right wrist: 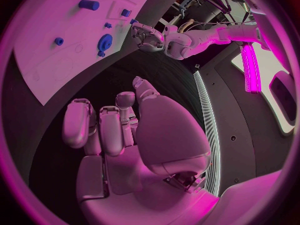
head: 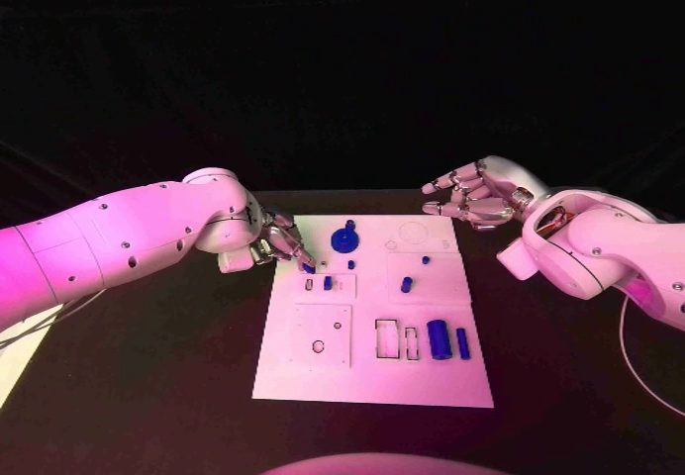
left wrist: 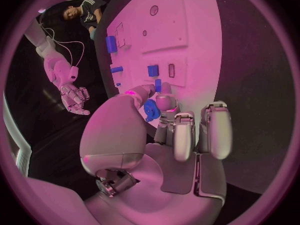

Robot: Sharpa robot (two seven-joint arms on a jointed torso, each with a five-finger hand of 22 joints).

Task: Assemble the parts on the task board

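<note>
The black tabletop (head: 157, 396) carries the white task board (head: 374, 381), which lies in the middle, between the two arms. The left arm (head: 115, 242) comes over the tabletop to the left edge of the board, and the right arm (head: 600, 252) stays at the far right corner, beside the board and not above it.

The left hand (head: 271, 242) is at the far left part of the board. Its fingers (left wrist: 215, 127) are curled in, and between the thumb and one finger it pinches a small blue part (left wrist: 150, 110), just above the board surface. The right hand (head: 474, 195) holds nothing; its fingers (right wrist: 103, 127) are bent inward and lie close to each other, over the dark tabletop near the board's far right corner.

On the board, a round blue gear (head: 344, 238) sits in the far part, close to the left hand. Two blue cylinders (head: 448, 339) lie side by side in the near right part, next to two empty rectangular slots (head: 394, 339). A small blue block (head: 327, 283) stands near the left edge, and two small blue pegs (head: 407, 285) are in the middle right field. A faint round outline (head: 416, 234) is marked in the far right corner of the board.
</note>
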